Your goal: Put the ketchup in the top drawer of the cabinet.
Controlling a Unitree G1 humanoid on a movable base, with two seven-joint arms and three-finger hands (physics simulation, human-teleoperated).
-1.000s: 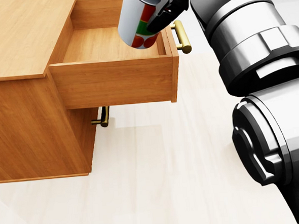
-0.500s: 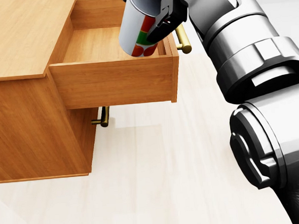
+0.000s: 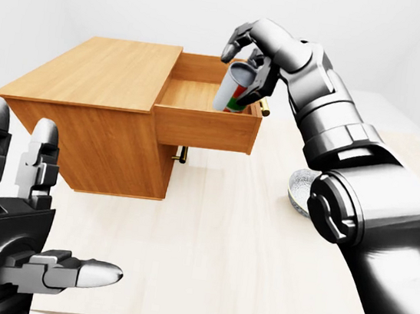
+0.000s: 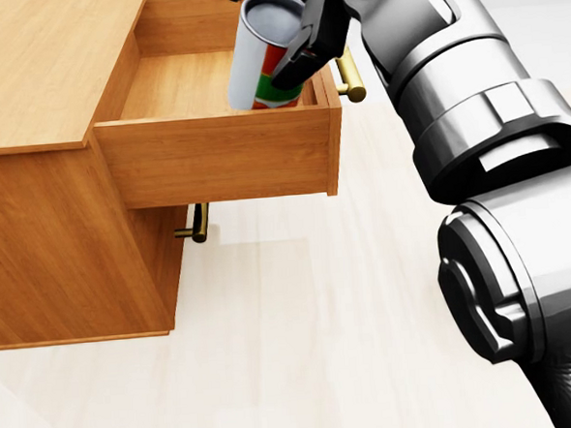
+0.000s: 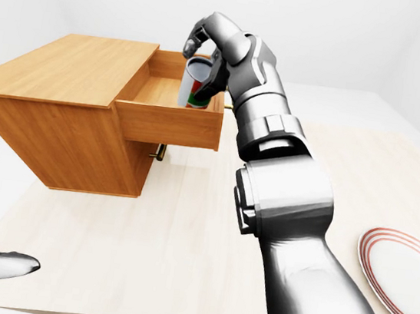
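The ketchup (image 4: 256,56), a white can with a red and green label, stands tilted inside the open top drawer (image 4: 219,155) of the wooden cabinet (image 4: 43,54). Its lower end is hidden behind the drawer's wall, close to the right-hand corner by the brass handle (image 4: 350,74). My right hand (image 4: 298,29) reaches over the drawer and its fingers close round the can's upper part. In the left-eye view my left hand (image 3: 35,250) hangs open at the bottom left, far from the cabinet, holding nothing.
The cabinet stands on a pale table (image 4: 302,320). A second brass handle (image 4: 197,224) sticks out under the open drawer. A white bowl (image 3: 300,188) sits behind my right forearm, and a red-rimmed plate (image 5: 403,279) lies at the table's right end.
My right hand has lowered the ketchup from above the drawer's rim down into the drawer, and the can has tipped more upright. The cabinet and camera have not moved.
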